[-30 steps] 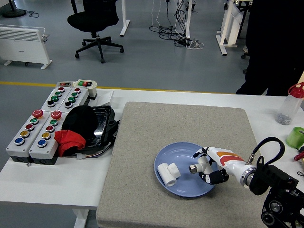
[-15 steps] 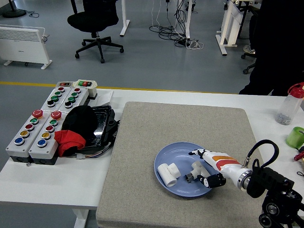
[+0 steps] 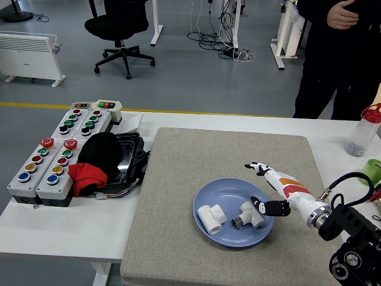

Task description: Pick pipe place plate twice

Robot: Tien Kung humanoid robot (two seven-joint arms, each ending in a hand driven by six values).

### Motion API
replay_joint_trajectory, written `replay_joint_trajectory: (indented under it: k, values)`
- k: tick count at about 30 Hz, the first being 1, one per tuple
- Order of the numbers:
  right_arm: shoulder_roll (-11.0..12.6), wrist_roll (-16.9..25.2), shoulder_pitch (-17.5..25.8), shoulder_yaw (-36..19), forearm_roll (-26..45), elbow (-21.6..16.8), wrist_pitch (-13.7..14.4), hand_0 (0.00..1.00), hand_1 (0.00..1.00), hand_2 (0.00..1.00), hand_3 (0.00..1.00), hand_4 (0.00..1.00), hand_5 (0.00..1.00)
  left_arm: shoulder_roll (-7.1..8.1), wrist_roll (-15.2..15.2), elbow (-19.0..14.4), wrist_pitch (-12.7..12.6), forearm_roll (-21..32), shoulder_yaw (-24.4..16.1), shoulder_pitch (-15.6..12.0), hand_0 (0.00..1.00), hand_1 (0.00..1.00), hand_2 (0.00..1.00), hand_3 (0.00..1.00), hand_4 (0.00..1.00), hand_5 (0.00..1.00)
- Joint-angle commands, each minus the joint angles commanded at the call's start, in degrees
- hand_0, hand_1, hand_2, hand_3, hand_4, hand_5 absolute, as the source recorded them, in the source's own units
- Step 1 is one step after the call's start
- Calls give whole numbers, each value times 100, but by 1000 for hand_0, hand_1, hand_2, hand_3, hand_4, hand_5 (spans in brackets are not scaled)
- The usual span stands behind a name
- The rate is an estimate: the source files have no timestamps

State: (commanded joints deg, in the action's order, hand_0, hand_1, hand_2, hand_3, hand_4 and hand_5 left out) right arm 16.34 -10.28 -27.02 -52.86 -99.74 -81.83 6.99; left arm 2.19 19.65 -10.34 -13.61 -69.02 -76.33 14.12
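Observation:
A blue plate [image 3: 229,190] lies on the grey mat [image 3: 229,156]. Two white pipe fittings rest in it: one [image 3: 211,218] at the left, a second [image 3: 246,215] with a metal end to its right. My right hand [image 3: 260,187] is at the plate's right rim, fingers spread, holding nothing. Its thumb lies close beside the second fitting. My left arm is not in view.
Grey button boxes [image 3: 55,153], a black and red cloth [image 3: 95,161] and a black tray [image 3: 128,152] sit on the left of the table. A clear bottle [image 3: 362,131] and a green cup [image 3: 372,171] stand at the right. A person in black [image 3: 339,53] stands at the far right.
My right hand set the second fitting down in the plate, opened its fingers and drew back to the right. The person has stepped closer into view.

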Motion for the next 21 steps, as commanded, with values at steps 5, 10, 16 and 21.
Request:
replay_joint_trajectory:
  k: [5,10,16,21]
  values:
    - [-59,639,329,-531,1065,19,1064,840,822,950,875,582,296,1,2,0,1,-21,-10,-4,722,741,724,655,399,998]
    - [-138,1249,668,-1141,2242,26,1392,802,797,910,852,567,340,1,4,-1,5,-42,-14,-7,721,741,724,655,399,998]
    - [-355,1489,1200,-1997,3694,93,1047,781,769,860,828,556,416,-4,7,-2,16,-76,-22,-11,721,741,723,655,399,998]
    - [-421,1507,1514,-2408,4827,127,763,766,744,839,801,550,472,-13,9,-2,24,-117,-47,-27,717,741,723,655,399,998]
